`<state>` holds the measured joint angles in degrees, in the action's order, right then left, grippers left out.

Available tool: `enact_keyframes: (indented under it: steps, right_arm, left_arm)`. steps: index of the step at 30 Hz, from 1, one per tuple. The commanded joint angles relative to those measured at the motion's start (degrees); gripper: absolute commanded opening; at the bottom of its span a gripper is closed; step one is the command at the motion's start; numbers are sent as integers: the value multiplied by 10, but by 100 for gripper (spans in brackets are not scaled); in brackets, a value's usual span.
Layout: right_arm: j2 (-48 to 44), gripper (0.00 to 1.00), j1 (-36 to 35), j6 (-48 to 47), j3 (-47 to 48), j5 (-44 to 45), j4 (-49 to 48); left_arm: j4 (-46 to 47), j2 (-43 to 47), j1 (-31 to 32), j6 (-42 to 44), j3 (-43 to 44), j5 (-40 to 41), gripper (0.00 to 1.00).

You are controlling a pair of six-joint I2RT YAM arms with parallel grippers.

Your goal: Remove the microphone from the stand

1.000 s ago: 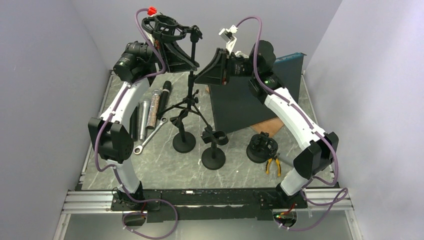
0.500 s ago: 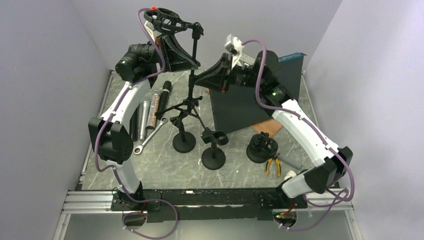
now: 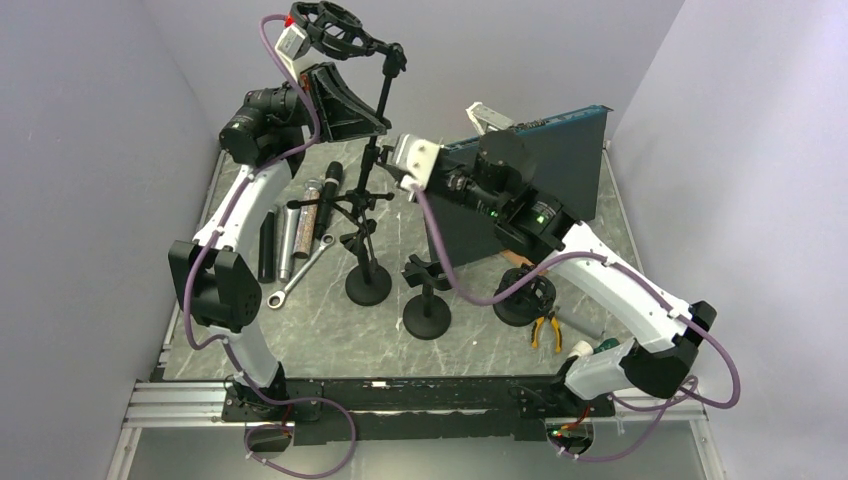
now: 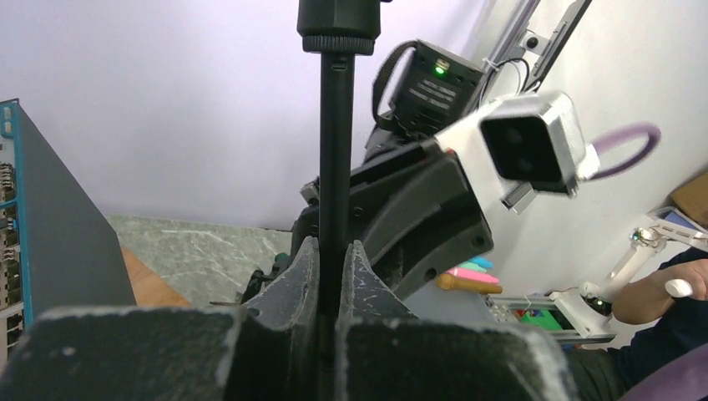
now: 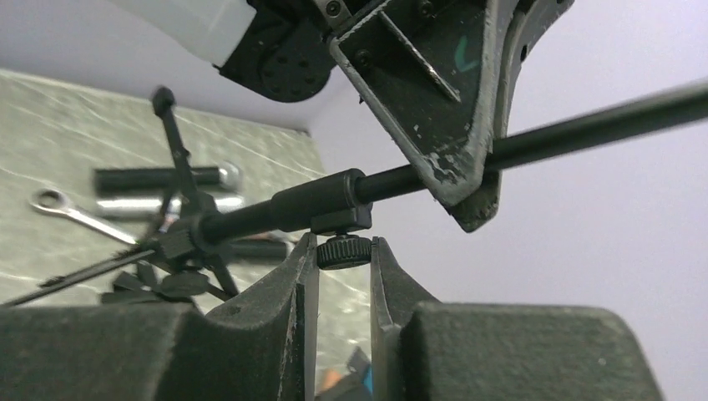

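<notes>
A black tripod stand (image 3: 372, 205) stands at the table's back, with a ring shock mount (image 3: 335, 20) on top; I see no microphone in the ring. My left gripper (image 3: 372, 125) is shut on the stand's thin upper pole (image 4: 336, 167), which runs between its fingers (image 4: 336, 259). My right gripper (image 3: 386, 172) sits just below it, its fingers closed on a small ridged knob (image 5: 344, 250) on the pole's collar. A black microphone (image 3: 326, 190) and two silver ones (image 3: 300, 225) lie on the table left of the stand.
A wrench (image 3: 300, 272) lies by the microphones. Two round-base stands (image 3: 368, 285) (image 3: 428, 312), a small shock mount (image 3: 525, 295) and pliers (image 3: 545, 328) stand in front. A dark box (image 3: 520, 190) stands behind my right arm.
My right arm has swung left and down, turned its wrist and closed on the pole's knob. My left gripper has stayed on the pole, shifted slightly up.
</notes>
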<state>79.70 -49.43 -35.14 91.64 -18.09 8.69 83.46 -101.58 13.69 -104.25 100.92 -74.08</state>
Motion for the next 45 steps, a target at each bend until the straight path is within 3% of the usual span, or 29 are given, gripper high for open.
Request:
enact_keyframes:
  steps: [1, 6, 7, 10, 14, 18, 22, 26, 30, 33, 35, 39, 42, 45]
  right_arm:
    - [3, 0, -80, -196, 5, 127, -37]
    - [12, 0, -143, -331, -54, 304, -144]
    - [12, 5, -149, -341, -67, 324, -168]
    - [0, 36, -151, -310, -99, 332, -214]
    - [-43, 69, -120, -188, -133, 290, -213]
    - [-94, 85, -67, -85, -167, 232, -206]
    - [-116, 89, -28, 2, -187, 203, -181]
    - [-121, 97, 25, 164, -171, 145, -154]
    - [-82, 99, 102, 375, -92, -16, -76]
    - [-48, 97, 144, 484, -51, -159, -58]
    - [-22, 96, 163, 552, -28, -245, -75]
    - [43, 83, 205, 758, 5, -372, -180]
    - [63, 82, 214, 854, -17, -407, -285]
    - [75, 82, 216, 875, -22, -402, -306]
  left_arm:
    - [-17, 18, 16, 1, 4, 37, 0]
    - [-46, 23, 16, 34, 3, 26, 0]
    - [-57, 24, 16, 44, 3, 22, 0]
    - [-83, 27, 14, 78, -1, 18, 0]
    - [-102, 20, 5, 95, 11, 17, 0]
    - [-108, 5, 0, 93, 36, 17, 0]
    - [-98, -4, 0, 81, 50, 18, 0]
    - [-125, 6, 0, 113, 44, 17, 0]
    - [-146, 19, 0, 141, 36, 14, 0]
    - [-171, 29, 0, 162, 31, 10, 0]
    - [-181, 37, 0, 174, 22, 9, 0]
    - [-188, 50, 0, 186, 8, 9, 0]
    - [-193, 53, 0, 189, 8, 7, 0]
    - [-183, 52, 1, 177, 15, 7, 0]
